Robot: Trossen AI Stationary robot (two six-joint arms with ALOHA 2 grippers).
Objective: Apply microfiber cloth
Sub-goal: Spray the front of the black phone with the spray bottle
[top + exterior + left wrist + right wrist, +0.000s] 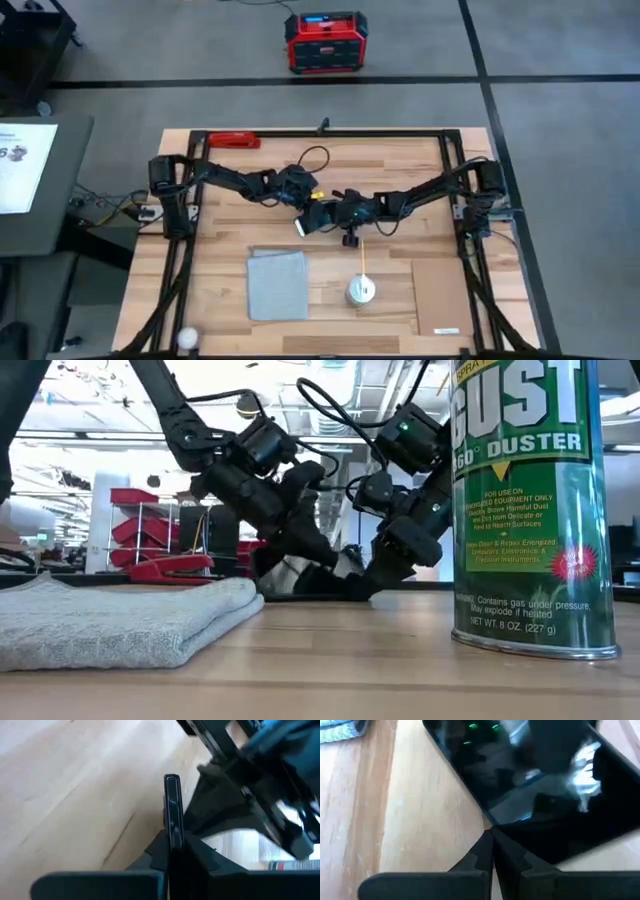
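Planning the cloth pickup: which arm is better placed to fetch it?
Right, probably. The left gripper is clamped on the phone's edge, while the right gripper is shut on nothing. The microfiber cloth lies untouched, near both.

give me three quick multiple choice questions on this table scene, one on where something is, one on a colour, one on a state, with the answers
1. Where does the microfiber cloth lie?
A. flat on the table, left of the duster can
B. draped over the can
C. in the right gripper

2. What colour is the can's label?
A. red
B. green
C. blue

3. What is the left gripper doing?
A. hanging open
B. shut on the cloth
C. shut on the black phone, held on edge

Answers: 1 A, the high view shows it apart from both arms; 2 B, the low view shows green; 3 C, the left wrist view shows the phone clamped between the fingers.
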